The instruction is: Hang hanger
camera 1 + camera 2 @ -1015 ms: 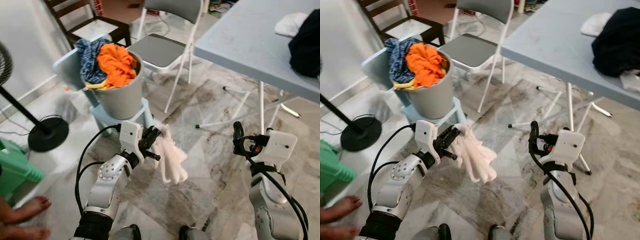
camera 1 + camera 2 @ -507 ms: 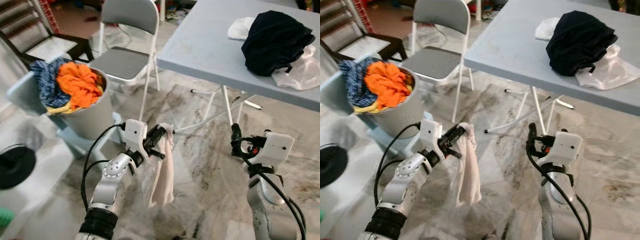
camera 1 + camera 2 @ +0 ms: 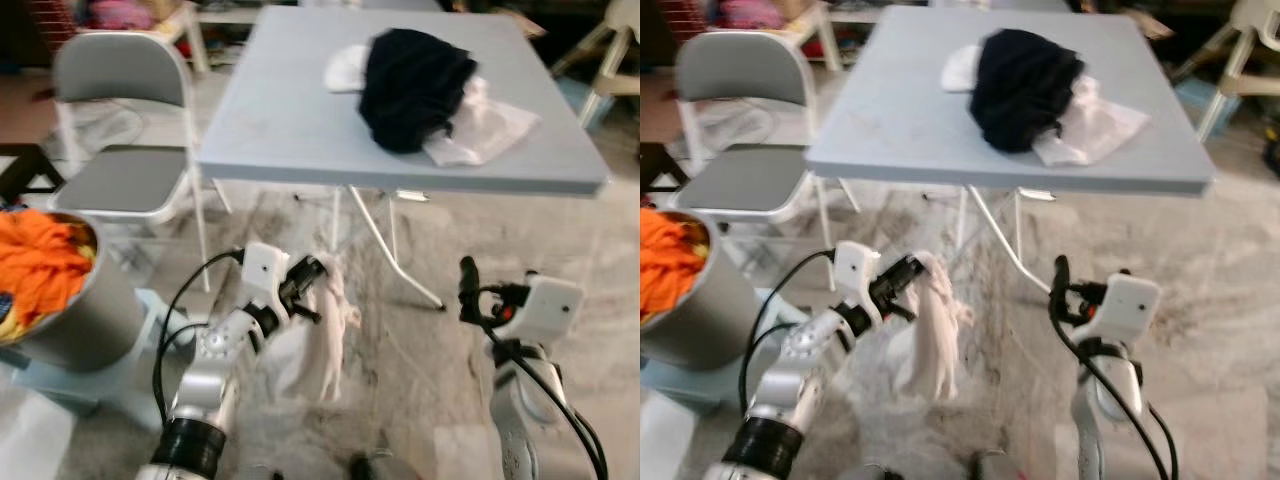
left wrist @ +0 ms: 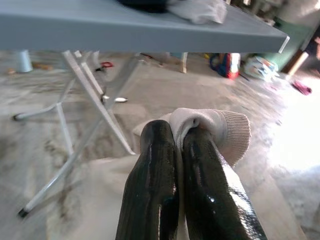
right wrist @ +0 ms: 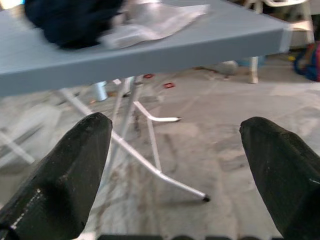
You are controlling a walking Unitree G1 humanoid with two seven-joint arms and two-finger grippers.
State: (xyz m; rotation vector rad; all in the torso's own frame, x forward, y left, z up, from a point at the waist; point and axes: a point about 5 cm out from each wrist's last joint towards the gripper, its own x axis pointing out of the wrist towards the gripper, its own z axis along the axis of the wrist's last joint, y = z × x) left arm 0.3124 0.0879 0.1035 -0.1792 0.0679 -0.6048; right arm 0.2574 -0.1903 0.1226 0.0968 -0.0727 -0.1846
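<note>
Left gripper raised in front of the body, fingers pinched tight together on the ribbed edge of a white cloth. Cloth draped over the fingertips and hanging straight down below them, loose above the marble floor. Right gripper held up at about the same height, well apart from the left one, its 2 fingers spread wide with nothing between them, pointing toward the table legs. Ahead of both grippers and above them, a grey folding table, carrying a dark garment heaped on pale cloths. Off to the far side of the left gripper, away from the right one, a grey folding chair beside the table. Nearer than the chair and still beyond the left gripper on that outer side, a grey bucket stuffed with orange clothes, sitting on a pale blue stool. Past the right gripper's outer side, a pale chair leg at the far edge of the room. No hanger to be made out anywhere; white cloth the only thing gripped.
</note>
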